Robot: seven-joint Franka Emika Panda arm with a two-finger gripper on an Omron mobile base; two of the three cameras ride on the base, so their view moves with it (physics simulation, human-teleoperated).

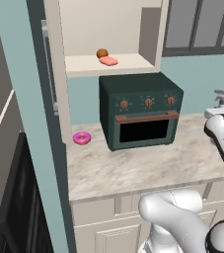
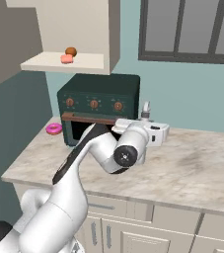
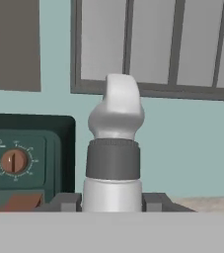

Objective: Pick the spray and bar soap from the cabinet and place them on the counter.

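1. A pale teal wall (image 2: 182, 94) runs behind the counter, filling the middle right of the right base view.
2. A grey-framed window (image 2: 187, 29) with vertical bars sits at upper right.
3. A dark-green oven (image 1: 140, 111) stands centre frame.
4. Cream base drawers (image 2: 133, 222) line the bottom.

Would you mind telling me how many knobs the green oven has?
3, in a row across the oven front above its door: left, middle, right. None seem hidden.

Pale grey spray (image 3: 114, 148), salmon-pink bar soap (image 1: 108, 61), dk-green oven (image 1: 140, 109), beige marbled counter (image 1: 133, 170), pink donut (image 1: 82, 138).
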